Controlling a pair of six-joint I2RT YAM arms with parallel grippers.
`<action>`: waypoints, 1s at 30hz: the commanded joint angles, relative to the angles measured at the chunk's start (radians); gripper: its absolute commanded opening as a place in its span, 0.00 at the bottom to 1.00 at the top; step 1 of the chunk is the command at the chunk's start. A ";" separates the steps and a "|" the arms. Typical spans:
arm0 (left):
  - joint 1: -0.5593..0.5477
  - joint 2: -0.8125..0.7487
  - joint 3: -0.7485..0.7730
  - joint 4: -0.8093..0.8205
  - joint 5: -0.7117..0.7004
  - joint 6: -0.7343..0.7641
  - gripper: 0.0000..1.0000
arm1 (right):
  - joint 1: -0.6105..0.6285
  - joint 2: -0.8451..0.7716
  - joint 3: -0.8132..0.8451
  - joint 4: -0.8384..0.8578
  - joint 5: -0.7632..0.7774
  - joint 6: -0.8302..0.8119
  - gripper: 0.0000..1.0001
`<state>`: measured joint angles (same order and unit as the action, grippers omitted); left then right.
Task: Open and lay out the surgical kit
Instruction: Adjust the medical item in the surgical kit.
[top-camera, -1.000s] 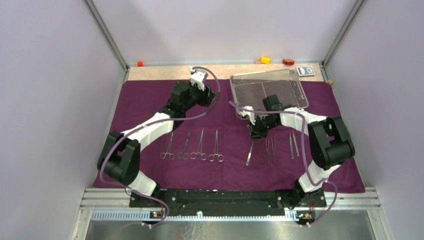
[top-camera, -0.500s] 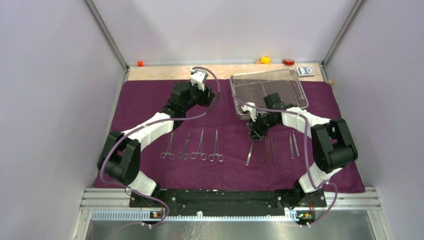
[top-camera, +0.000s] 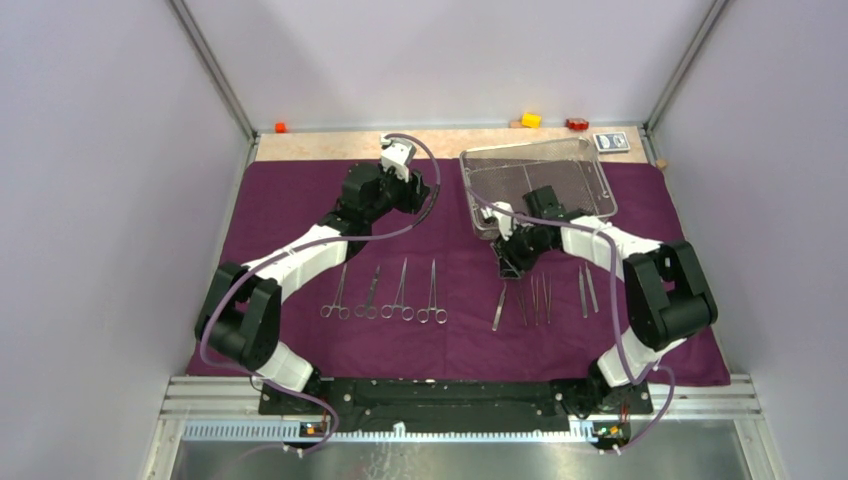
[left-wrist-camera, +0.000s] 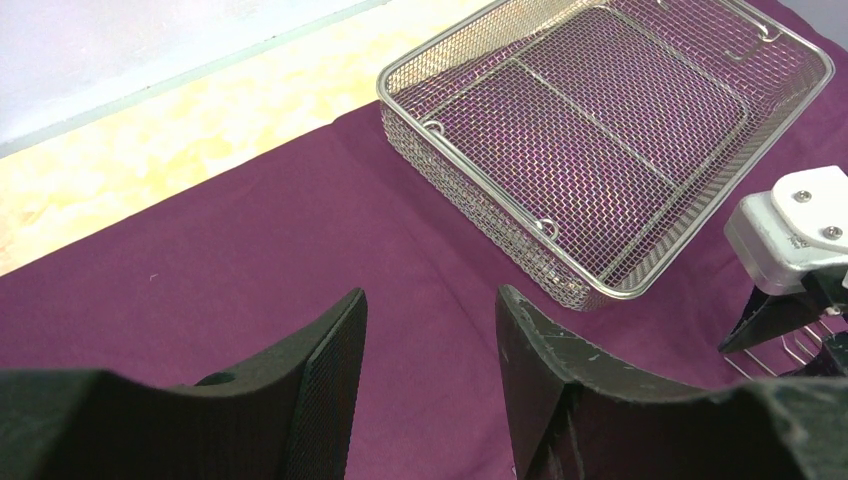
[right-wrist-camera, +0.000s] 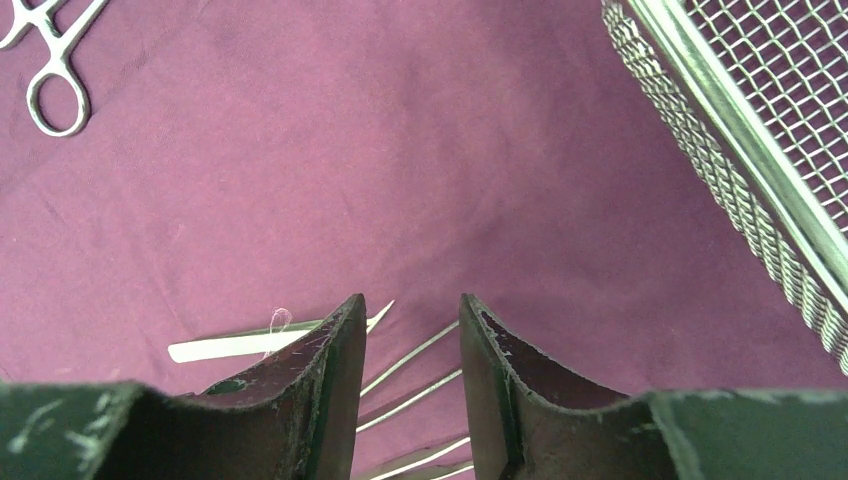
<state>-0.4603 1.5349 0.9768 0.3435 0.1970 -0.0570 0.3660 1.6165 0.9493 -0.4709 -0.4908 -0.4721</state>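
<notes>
We are listing: purple cloth wrap (top-camera: 300, 200), lying spread out flat; wire-mesh tray (top-camera: 575, 170), sitting upright on its far right part; four ring-handled clamps (top-camera: 401, 290), lying in a row near-left; slim tweezers (top-camera: 536, 298), lying side by side near-right.

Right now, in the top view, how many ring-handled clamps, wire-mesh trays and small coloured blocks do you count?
Ring-handled clamps: 4
Wire-mesh tray: 1
Small coloured blocks: 3 (orange, yellow, red)
Total: 8
</notes>
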 joint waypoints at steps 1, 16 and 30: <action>0.003 -0.018 0.006 0.038 0.007 -0.006 0.56 | 0.027 -0.037 -0.004 0.030 0.030 0.027 0.39; 0.003 -0.028 -0.004 0.045 0.005 -0.007 0.56 | 0.081 -0.048 -0.033 0.039 0.117 0.034 0.38; 0.003 -0.032 -0.005 0.045 0.002 -0.009 0.57 | 0.095 -0.049 -0.047 0.040 0.112 0.032 0.31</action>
<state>-0.4603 1.5345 0.9768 0.3439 0.1967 -0.0574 0.4454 1.6054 0.9077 -0.4503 -0.3748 -0.4427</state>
